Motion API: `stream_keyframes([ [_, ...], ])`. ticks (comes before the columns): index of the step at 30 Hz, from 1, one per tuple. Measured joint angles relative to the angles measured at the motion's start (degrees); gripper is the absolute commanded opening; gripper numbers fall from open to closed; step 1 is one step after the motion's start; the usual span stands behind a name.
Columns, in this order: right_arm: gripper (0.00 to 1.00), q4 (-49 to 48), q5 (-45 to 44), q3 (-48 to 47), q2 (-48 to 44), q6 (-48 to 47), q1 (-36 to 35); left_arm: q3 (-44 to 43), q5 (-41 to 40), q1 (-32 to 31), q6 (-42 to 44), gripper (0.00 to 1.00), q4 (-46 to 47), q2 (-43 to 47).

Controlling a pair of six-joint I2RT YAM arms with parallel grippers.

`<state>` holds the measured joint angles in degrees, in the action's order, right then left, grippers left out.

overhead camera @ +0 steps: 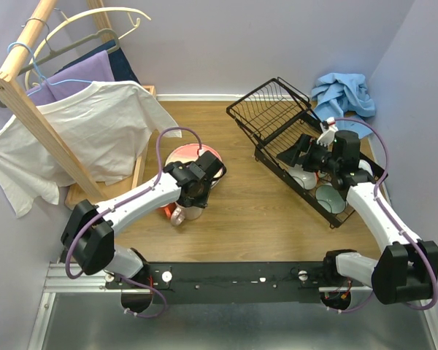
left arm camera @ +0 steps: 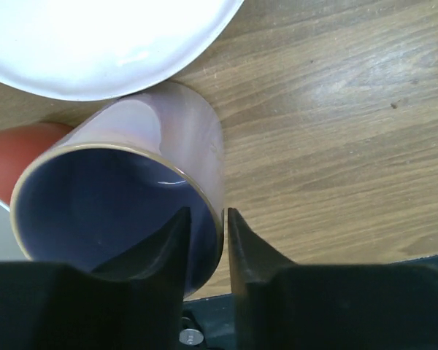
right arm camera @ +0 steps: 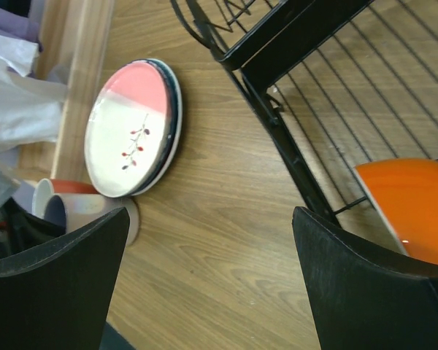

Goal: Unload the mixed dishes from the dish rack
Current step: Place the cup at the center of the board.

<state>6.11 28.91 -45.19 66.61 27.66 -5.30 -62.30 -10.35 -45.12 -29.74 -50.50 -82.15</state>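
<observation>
**Fingers**
- The left gripper (left arm camera: pixel 206 219) is recorded with its fingers (left arm camera: pixel 168 248) nearly closed. They are opening, loosely astride the wall of the purple-inside mug (left arm camera: pixel 102 197), one finger inside the rim and the other outside.
- This mug is located left of centre in the top view, on the table (overhead camera: pixel 255 211), just beside the plates.
- The right gripper (right arm camera: pixel 210 219) is recorded with its fingers (right arm camera: pixel 365 284) spread wide. Nothing is held or touched.
- In the top view the right gripper is placed over the dish rack (overhead camera: pixel 266 109), in the right half of the frame.

**Counts**
- Plates: two are counted, stacked on the table at the upper left of the right wrist view. The pink-and-cream plate (right arm camera: pixel 128 124) lies on top and a dark-rimmed plate (right arm camera: pixel 177 95) lies beneath it.
- Mugs on the table: two are counted. The purple-inside mug is one, and a red-orange mug (left arm camera: pixel 18 149) is close beside it at the left edge of the left wrist view.
- Bowls in the rack: at least two are noted in the top view, a white bowl (overhead camera: pixel 304 180) and a pale-green bowl (overhead camera: pixel 330 197), at the rack's lower end.
- One orange vessel (right arm camera: pixel 416 211) is seen inside the rack at the right edge of the right wrist view. Whether it is a mug or a bowl cannot be told.
</observation>
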Motion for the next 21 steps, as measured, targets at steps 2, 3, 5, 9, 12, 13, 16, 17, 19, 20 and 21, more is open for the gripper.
stream_keyframes([
  [2, 1.0, 1.31, -1.31, -0.87, 0.0, -1.49, 0.0, 0.0, -0.39, 0.0, -0.07, 0.6, 0.52, 0.24],
  [3, 1.0, 1.88, -1.9, -1.29, 0.0, -2.14, 0.0, 0.0, -0.5, 0.0, -0.11, 0.64, 0.68, 0.33],
  [5, 1.0, 3.17, -3.15, -2.05, 0.0, -3.76, 0.0, 0.0, -0.7, 0.0, -0.15, 0.73, 0.85, 0.68],
  [9, 1.0, 6.82, -6.69, -4.72, 0.0, -7.41, 0.0, -0.04, -1.01, 0.0, -0.28, 0.86, 0.94, 3.17],
  [12, 1.0, 9.44, -9.33, -7.08, 0.02, -10.34, 0.0, -0.5, -1.07, 0.0, -0.33, 0.94, 0.92, 5.53],
  [13, 1.0, 10.38, -10.38, -8.0, 0.07, -11.52, 0.0, -0.98, -1.14, 0.0, -0.31, 0.96, 0.98, 6.54],
  [16, 1.0, 13.05, -13.88, -10.93, 0.37, -14.21, 0.0, -1.9, -1.25, 0.02, -0.24, 0.99, 1.49, 9.27],
  [17, 1.0, 13.68, -15.04, -11.72, 0.52, -14.86, 0.0, -2.03, -1.27, 0.13, -0.22, 0.99, 1.86, 10.51],
  [19, 1.0, 15.04, -17.35, -13.4, 1.11, -15.67, 0.0, -2.03, -1.31, 0.48, -0.15, 0.99, 2.32, 12.72],
  [20, 1.0, 15.67, -18.69, -14.16, 1.53, -15.93, 0.0, -2.01, -1.42, 0.74, -0.07, 0.99, 2.67, 13.79],
  [21, 1.0, 16.48, -20.06, -15.04, 2.16, -16.44, 0.02, -1.86, -1.44, 0.92, -0.04, 0.99, 3.15, 14.56],
])
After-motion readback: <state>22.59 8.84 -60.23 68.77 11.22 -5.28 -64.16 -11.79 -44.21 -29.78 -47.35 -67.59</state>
